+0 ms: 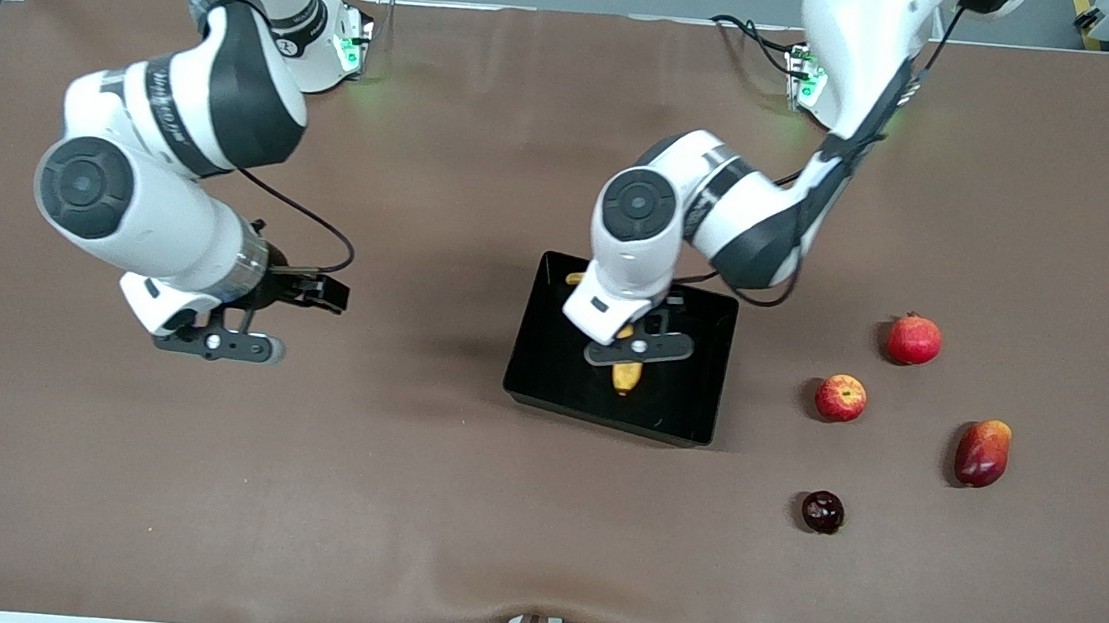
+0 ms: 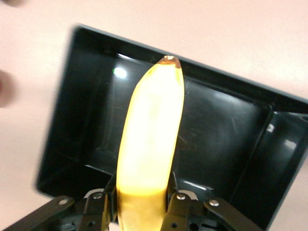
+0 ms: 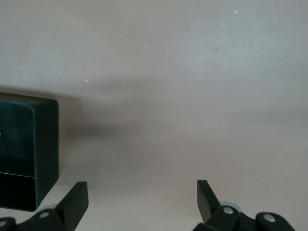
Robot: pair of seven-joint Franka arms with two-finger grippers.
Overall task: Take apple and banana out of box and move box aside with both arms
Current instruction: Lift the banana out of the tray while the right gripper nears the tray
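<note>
Starting at the right arm's end of the surface [image 1: 457,504], we see our right end effector [image 1: 240,345] hanging over bare brown cover, well apart from the box [image 1: 549,371], its fingers [image 3: 74,202] spread wide and empty; that arm waits.

Next comes the box, a shallow glossy black tray near the middle of the surface. Our left end effector [image 1: 639,347] is up above it, fingers [image 2: 179,204] clamped on the banana [image 1: 625,376] near its middle. The banana is bright yellow with a brownish tip, long and gently curved; in the left wrist view it runs from the grip above the box floor toward one wall. It has lifted clear of the floor.

Toward the left arm's end, the apple [image 1: 840,398] sits on the surface outside the box, small, round, red with yellowish patches. Around it lie a pomegranate [image 1: 913,340], a mango [image 1: 983,452] and a small dark fruit [image 1: 822,512].

So we judge the apple step done and the banana step under way: gripped and lifted out, but still over the box. Left to do: carry the banana away, set it down, then bring both arms to the box and move it aside.
</note>
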